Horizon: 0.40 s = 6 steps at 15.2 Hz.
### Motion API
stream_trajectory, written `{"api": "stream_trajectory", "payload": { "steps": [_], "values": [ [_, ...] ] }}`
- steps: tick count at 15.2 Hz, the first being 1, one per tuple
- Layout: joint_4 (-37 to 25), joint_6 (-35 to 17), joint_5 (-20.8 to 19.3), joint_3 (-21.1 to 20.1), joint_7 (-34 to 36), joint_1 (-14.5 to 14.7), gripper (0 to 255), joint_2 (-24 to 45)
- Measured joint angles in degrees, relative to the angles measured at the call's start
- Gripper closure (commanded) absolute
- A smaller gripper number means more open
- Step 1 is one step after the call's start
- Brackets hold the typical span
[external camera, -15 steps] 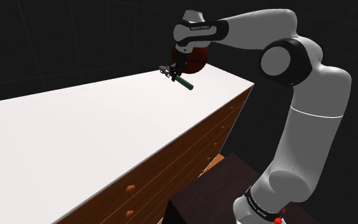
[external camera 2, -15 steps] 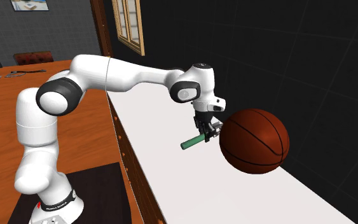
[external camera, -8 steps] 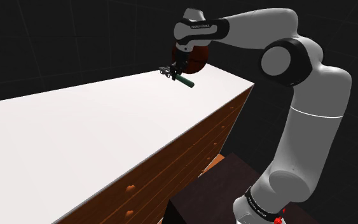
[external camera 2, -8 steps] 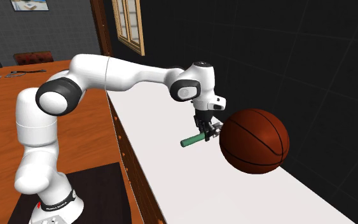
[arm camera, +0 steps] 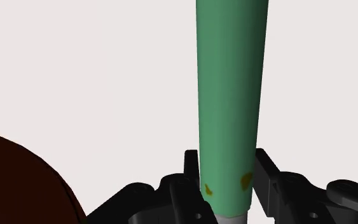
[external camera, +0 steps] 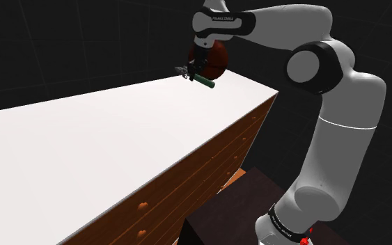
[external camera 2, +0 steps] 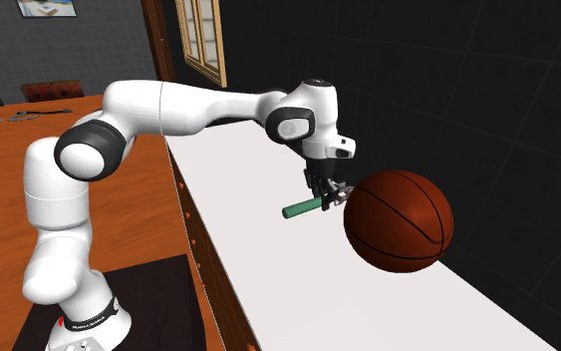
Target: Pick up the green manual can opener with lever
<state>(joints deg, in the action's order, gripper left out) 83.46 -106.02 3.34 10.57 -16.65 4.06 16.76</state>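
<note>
The green can opener [external camera: 202, 80] hangs above the white tabletop [external camera: 83, 146], its green handle [external camera 2: 302, 208] sticking out sideways and its metal head [external camera: 182, 70] at the other end. My black gripper [external camera: 196, 70] is shut on it near the head end. In the wrist view the fingers [arm camera: 191, 170] clasp the green handle [arm camera: 229, 95] from both sides, with the white top far below. From the second exterior view the gripper [external camera 2: 325, 192] holds the opener just beside the ball.
A dark brown basketball [external camera 2: 398, 219] rests on the tabletop right behind the gripper, also seen as a brown ball [external camera: 214, 59] in the shoulder view. Wooden drawers [external camera: 208, 167] front the table. My stand [external camera: 229, 216] is below. A window [external camera 2: 204, 35] is on the far wall.
The gripper has risen with the can opener clasped in it, lifting it higher above the tabletop. The basketball has not moved.
</note>
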Motion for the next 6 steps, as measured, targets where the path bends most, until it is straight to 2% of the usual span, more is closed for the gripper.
{"api": "stream_trajectory", "payload": {
  "steps": [6],
  "values": [
    [-5.5,4.8,0.1,0.1,0.0,-0.3,255,0.8]
  ]
}}
